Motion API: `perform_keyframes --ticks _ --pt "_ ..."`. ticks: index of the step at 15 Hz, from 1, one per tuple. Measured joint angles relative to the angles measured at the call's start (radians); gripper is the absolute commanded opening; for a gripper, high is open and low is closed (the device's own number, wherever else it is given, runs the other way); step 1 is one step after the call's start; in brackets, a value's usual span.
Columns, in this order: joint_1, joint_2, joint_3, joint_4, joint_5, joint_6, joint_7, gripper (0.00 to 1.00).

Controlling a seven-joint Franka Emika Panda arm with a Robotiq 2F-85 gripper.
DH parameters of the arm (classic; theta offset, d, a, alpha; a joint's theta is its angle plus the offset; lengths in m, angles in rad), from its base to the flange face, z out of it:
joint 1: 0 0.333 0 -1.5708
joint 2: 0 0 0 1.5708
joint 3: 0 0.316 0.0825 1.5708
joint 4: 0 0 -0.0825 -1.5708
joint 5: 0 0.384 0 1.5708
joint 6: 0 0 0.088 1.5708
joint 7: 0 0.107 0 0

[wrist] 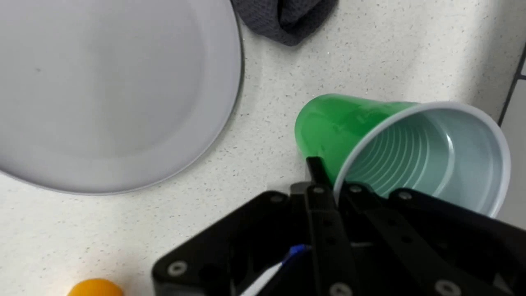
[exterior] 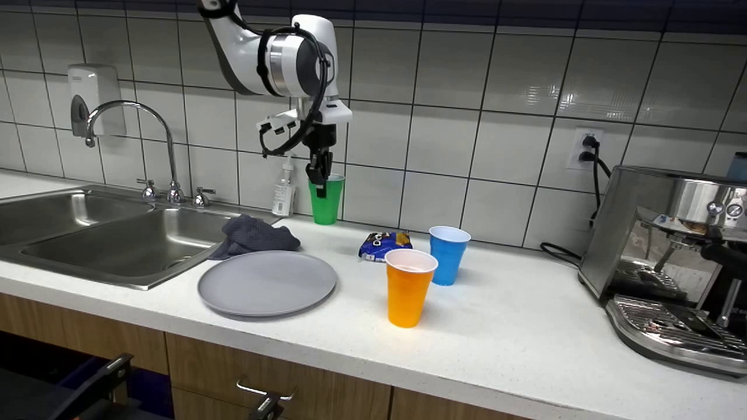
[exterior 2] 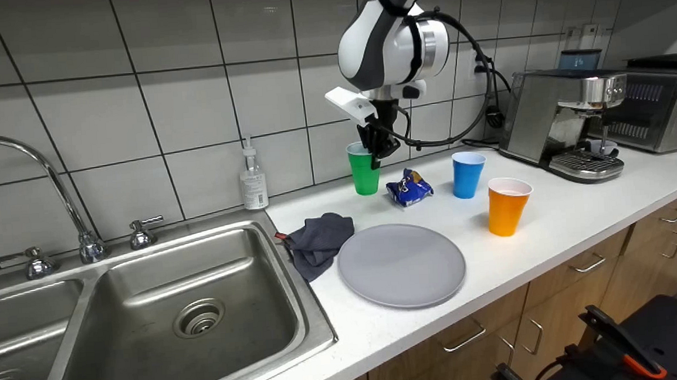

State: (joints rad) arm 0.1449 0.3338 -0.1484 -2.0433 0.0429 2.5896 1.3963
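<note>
1. The fingers [wrist: 316, 170] were pinched narrowly on the rim of the green cup [wrist: 398, 152], one inside and one outside; the wrist view alone showed this clearly, along with the cup's pale, ribbed interior.
2. In both exterior views the green cup appeared upright near the tiled wall [exterior: 496, 146], at the back of the counter [exterior: 525, 332]; I could not tell whether its base touched down.
3. The blue packet [exterior 2: 410, 187] lay near it, but the wrist view gave only a sliver of blue.
4. The grey plate [exterior 2: 402, 265], cropped in the wrist view, lay flat with the dark cloth [exterior 2: 320, 241] just beside it.
5. An exterior view showed the orange cup [exterior: 410, 291] partly covering the blue cup [exterior: 450, 251]; the wrist view caught only a bit of orange.
6. The wall dispenser [exterior: 96, 100] showed in an exterior view, as did a boxy appliance [exterior 2: 657, 114] beyond the coffee machine [exterior 2: 536, 101].
</note>
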Motion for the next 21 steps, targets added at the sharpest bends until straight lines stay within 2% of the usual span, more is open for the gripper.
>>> perform_keyframes --ticks 6,10,21 --pt "0.011 -0.154 0.012 -0.183 -0.078 0.01 0.003 0.0" --pt "0.011 -0.235 0.039 -0.283 -0.084 0.009 0.003 0.0" --pt "0.009 -0.284 0.125 -0.409 -0.084 0.006 -0.004 0.0"
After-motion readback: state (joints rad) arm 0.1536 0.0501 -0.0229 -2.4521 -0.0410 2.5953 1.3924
